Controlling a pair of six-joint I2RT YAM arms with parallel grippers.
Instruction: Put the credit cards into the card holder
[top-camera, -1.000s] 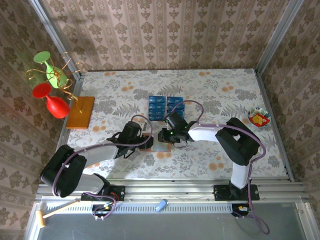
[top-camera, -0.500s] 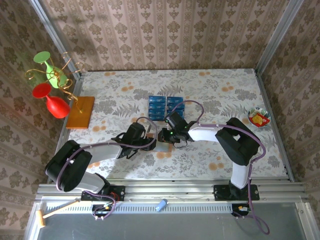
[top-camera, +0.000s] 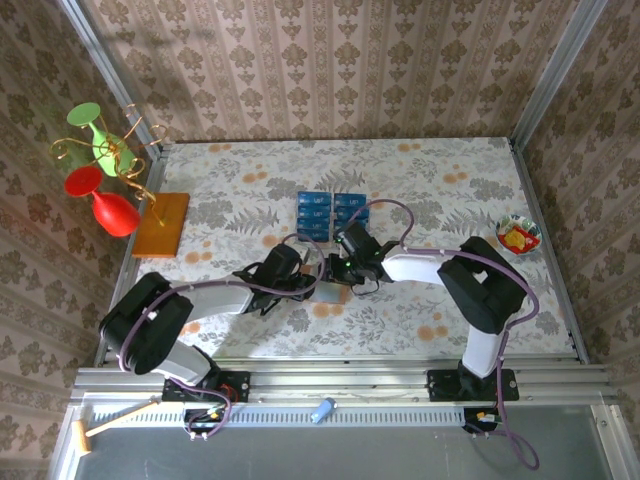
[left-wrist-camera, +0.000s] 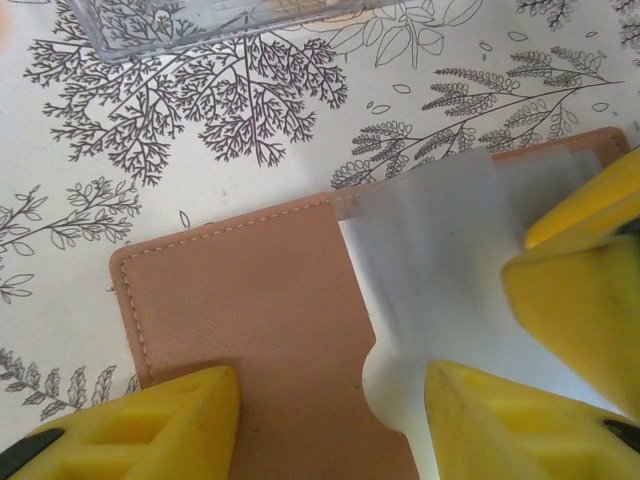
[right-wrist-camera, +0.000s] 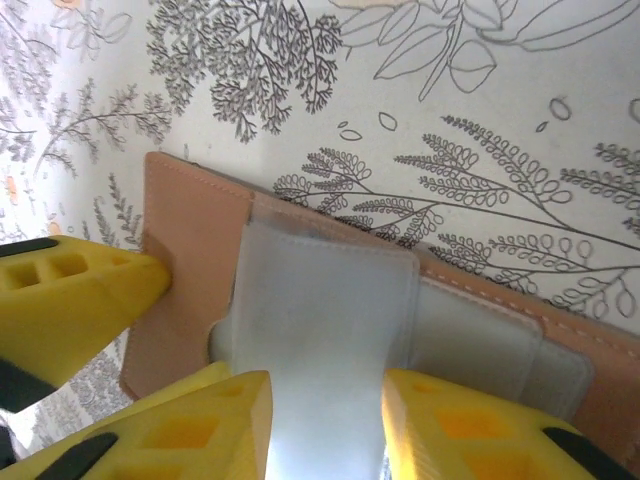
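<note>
The card holder (left-wrist-camera: 250, 330), tan leather with a greyish inner pocket flap (right-wrist-camera: 320, 310), lies open on the floral cloth at mid-table (top-camera: 325, 292). My left gripper (left-wrist-camera: 330, 400) hovers low over it, open, one finger over the leather and the other over the grey pocket. My right gripper (right-wrist-camera: 325, 410) is open, its fingers either side of the raised grey flap. Both grippers meet over the holder, left gripper (top-camera: 308, 283) and right gripper (top-camera: 338, 272). The credit cards (top-camera: 330, 213), glossy blue, lie in two rows just beyond them.
A clear plastic tray edge (left-wrist-camera: 200, 20) lies just beyond the holder. An orange-brown board (top-camera: 162, 223) and a stand with red and green goblets (top-camera: 100, 170) are at the left. A small bowl (top-camera: 518, 235) sits at the right edge.
My left gripper has edged slightly right over the card holder beside the right gripper. The right gripper's jaws have widened around the grey flap.
</note>
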